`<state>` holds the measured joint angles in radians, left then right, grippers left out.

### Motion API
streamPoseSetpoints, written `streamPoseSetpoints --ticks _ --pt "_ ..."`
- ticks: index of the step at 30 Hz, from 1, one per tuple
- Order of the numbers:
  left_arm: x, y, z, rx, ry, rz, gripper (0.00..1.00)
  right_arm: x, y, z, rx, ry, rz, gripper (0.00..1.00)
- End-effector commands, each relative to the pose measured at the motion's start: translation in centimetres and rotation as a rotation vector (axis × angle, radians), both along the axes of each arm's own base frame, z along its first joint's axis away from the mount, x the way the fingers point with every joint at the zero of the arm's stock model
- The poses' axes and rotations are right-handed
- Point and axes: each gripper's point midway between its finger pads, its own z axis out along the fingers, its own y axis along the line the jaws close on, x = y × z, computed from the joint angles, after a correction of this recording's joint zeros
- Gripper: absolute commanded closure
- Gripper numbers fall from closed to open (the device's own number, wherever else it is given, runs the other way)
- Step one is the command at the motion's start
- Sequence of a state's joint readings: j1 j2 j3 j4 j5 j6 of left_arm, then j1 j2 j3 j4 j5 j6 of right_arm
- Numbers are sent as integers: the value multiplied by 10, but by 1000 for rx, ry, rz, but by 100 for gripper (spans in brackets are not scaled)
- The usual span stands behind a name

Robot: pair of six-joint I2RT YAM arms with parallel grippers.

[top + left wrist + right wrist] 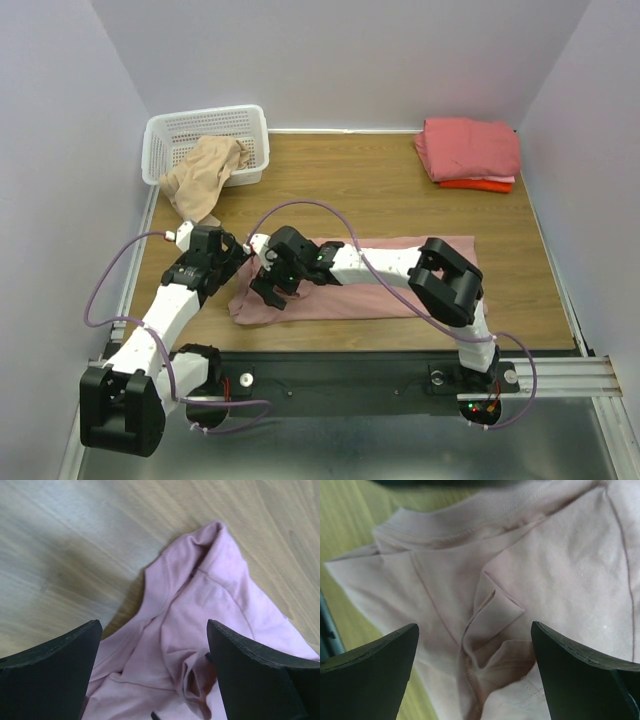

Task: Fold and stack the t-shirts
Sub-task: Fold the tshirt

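Observation:
A dusty-pink t-shirt point(380, 285) lies on the wooden table, folded lengthwise into a long strip. My left gripper point(236, 262) hovers open at the strip's left end. In the left wrist view the pink cloth point(200, 600) bunches between the spread fingers point(55, 665). My right gripper point(270, 292) reaches across the strip to the same end and is also open. Its fingers point(580, 675) straddle a rumpled collar fold point(495, 610). A beige t-shirt point(205, 170) hangs out of the basket. A salmon-pink folded shirt point(468, 147) sits on an orange-red one point(478, 185) at the back right.
A white lattice basket point(190, 125) stands at the back left corner. Purple walls close in the table on three sides. The right arm's elbow point(447, 282) rises above the strip's right end. A black rail point(350, 375) runs along the near edge.

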<state>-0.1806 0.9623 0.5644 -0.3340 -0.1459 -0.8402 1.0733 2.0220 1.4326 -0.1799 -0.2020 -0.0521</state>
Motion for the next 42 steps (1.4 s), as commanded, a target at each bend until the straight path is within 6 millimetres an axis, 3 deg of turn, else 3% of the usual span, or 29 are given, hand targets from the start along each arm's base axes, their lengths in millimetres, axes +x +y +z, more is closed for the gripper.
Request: streamPoseSetpoints --ticks 1,7,8,11,12,16,29,32,33,38,39,42 --pt "-9 15 -7 38 30 78 2 17 7 -2 -22 -50 -30 0" --pt "-10 15 -4 29 11 80 2 7 -10 -16 -71 7 -57 0" --pt "-9 15 -3 28 6 84 2 3 -11 -5 -51 16 -63 0" --pt "-9 15 -2 27 6 83 2 -7 -22 2 -39 56 -90 0" --pt "-9 15 -1 28 4 84 2 -10 -24 15 -11 66 -103 0" --pt "-10 15 0 24 7 87 2 -23 -33 21 8 127 -131 0" --pt "-15 12 8 -3 -17 84 2 -46 -84 -8 -66 221 -279 0" --pt "-15 10 10 -13 -23 77 2 -50 -89 7 -27 226 -291 0" --pt "-15 9 11 -20 -24 70 2 -49 -89 22 6 213 -297 0" --pt "-11 -4 24 -64 -62 11 2 -25 -97 75 130 112 -442 0" --pt "-8 -6 33 -75 -92 -1 2 -22 -101 92 170 95 -476 0" --pt "0 -18 60 -119 -172 -53 2 0 -123 108 210 33 -637 0"
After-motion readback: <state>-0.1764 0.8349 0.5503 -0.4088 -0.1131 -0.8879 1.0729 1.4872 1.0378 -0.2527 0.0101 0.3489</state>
